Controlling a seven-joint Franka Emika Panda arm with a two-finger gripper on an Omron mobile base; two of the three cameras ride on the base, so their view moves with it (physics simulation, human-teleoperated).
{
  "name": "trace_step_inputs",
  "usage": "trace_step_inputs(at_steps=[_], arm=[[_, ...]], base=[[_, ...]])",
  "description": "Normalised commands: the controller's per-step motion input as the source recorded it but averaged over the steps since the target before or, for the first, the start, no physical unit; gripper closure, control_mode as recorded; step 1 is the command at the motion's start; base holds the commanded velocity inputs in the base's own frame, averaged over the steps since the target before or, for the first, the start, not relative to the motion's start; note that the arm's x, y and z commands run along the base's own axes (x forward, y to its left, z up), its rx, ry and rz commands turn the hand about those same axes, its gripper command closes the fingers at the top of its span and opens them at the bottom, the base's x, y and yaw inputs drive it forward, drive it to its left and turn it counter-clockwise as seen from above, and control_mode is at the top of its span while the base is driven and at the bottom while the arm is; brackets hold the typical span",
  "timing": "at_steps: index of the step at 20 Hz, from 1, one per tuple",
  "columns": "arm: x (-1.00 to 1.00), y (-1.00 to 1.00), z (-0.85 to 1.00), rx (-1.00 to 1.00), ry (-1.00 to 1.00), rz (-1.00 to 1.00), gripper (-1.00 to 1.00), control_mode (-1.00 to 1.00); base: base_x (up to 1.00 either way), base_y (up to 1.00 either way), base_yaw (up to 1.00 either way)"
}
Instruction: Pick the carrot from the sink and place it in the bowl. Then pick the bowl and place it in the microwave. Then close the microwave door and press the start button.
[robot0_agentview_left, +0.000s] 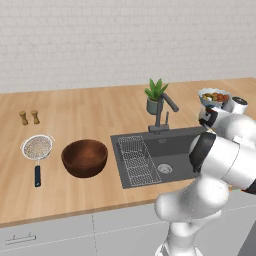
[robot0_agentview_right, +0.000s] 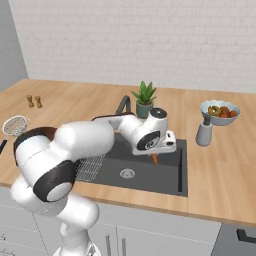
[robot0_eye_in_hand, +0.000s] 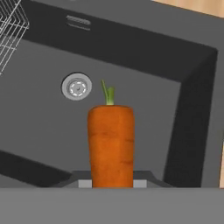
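Observation:
My gripper (robot0_agentview_right: 156, 151) is shut on the carrot (robot0_agentview_right: 155, 159), a short orange stub that hangs point-down just above the right half of the dark sink (robot0_agentview_right: 150, 177). In the hand view the carrot (robot0_eye_in_hand: 110, 144) stands upright between the jaws of the gripper (robot0_eye_in_hand: 111, 181), its green stalk pointing at the basin floor near the round drain (robot0_eye_in_hand: 77, 86). The brown wooden bowl (robot0_agentview_left: 84, 157) sits empty on the counter left of the sink (robot0_agentview_left: 175, 150). My own arm hides the hand in the left base view. The microwave is out of view.
A wire rack (robot0_agentview_left: 136, 159) fills the sink's left part. The faucet (robot0_agentview_left: 162, 112) and a potted plant (robot0_agentview_left: 156, 95) stand behind it. A mesh strainer (robot0_agentview_left: 37, 148) and two shakers (robot0_agentview_left: 29, 117) lie left; a fruit bowl (robot0_agentview_left: 214, 95) and grey dispenser (robot0_agentview_right: 204, 132) sit right.

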Motion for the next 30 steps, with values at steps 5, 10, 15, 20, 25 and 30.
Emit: trace_step_inputs(at_steps=[5, 10, 15, 20, 25, 30], arm=[[-0.41, 0.51, 0.56, 0.12, 0.01, 0.06, 1.0, -1.0], [-0.43, 0.89, 0.41, 0.13, 0.06, 0.05, 1.0, -1.0], [-0.26, 1.0, 0.55, 0.07, 0.11, 0.05, 1.0, -1.0], [-0.08, 1.0, 0.14, 0.08, 0.07, 0.0, 1.0, -1.0], [-0.16, 1.0, 0.0, 0.06, 0.0, 0.0, 1.0, -1.0], [-0.09, 1.0, 0.0, 0.06, -0.01, 0.0, 1.0, -1.0]], base=[[0.0, 0.0, 0.0], [0.0, 0.0, 0.0], [0.0, 0.0, 0.0], [0.0, 0.0, 0.0], [0.0, 0.0, 0.0], [0.0, 0.0, 0.0]])
